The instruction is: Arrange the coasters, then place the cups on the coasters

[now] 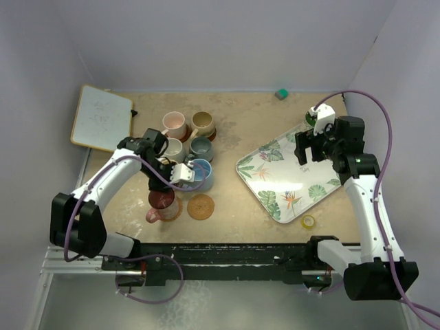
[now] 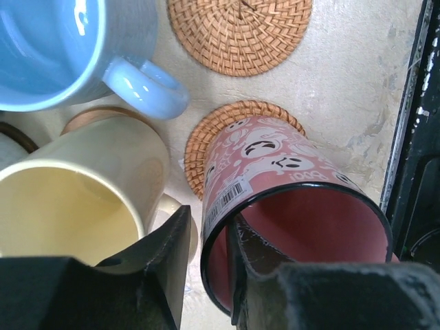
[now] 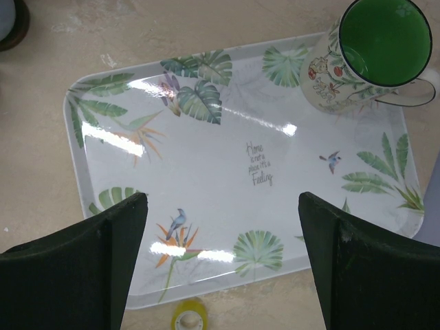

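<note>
Mostly done, I judge: 7 cups [image 1: 201, 146] cluster at left, the red cup [image 2: 275, 179] on its coaster [image 2: 203, 137], the left gripper [image 2: 206, 230] slightly parted astride its rim. Left to do: 1 bare coaster [image 2: 240, 27], and the green cup [image 3: 375, 51] on the far-right tray [image 3: 206, 179] below the spread right gripper [image 3: 221, 206].

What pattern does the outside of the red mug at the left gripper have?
White smiling faces on the red ceramic mug, clearest in the left wrist view.

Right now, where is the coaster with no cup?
In the top view the bare woven coaster lies left of centre, just right of the red mug and on the near side of the light blue mug.
</note>
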Tool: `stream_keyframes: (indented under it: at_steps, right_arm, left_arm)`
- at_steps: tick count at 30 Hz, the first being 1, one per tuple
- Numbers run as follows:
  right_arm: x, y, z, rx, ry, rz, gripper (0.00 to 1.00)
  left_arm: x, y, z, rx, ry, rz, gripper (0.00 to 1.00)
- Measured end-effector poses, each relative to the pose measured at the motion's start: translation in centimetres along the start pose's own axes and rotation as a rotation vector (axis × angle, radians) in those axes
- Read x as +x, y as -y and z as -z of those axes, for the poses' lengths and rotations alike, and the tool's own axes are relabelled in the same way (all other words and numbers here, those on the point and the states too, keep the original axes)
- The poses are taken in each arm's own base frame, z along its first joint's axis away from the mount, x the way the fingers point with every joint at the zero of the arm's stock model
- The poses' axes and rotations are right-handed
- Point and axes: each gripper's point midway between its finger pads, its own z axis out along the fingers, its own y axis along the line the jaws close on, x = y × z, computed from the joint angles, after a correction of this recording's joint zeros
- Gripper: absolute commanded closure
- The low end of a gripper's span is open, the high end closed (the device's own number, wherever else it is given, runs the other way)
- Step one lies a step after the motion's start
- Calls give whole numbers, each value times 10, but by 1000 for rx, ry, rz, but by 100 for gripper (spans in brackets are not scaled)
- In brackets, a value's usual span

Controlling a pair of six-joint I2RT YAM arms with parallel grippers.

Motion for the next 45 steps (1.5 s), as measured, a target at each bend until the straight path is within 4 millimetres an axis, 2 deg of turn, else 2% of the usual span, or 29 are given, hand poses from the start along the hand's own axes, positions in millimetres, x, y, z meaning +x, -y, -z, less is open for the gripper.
stream_keyframes:
  at_steps: [4,12,20,25,29,39,45]
  right_arm:
    - [0,0,0,0,-1,0,8]
    - [2,2,-4,4,-22,-4,7]
    - [-2,22,-21,61,-84,4,7]
    - [2,38,-45,94,-149,44,6]
    - [6,52,-70,101,-209,101,5]
    - [11,77,-135,67,-319,250,5]
    - [12,94,-163,75,-371,325,7]
  left_arm:
    - [-7,-4,11,-44,15,-16,61]
    - [-23,-11,37,-138,52,-13,51]
    - [-48,-24,72,-335,156,73,37]
    - [-68,-37,95,-463,265,150,32]
    - [-78,-46,105,-516,326,198,31]
    - [-84,-60,121,-625,383,251,24]
    - [-82,-64,128,-673,382,271,23]
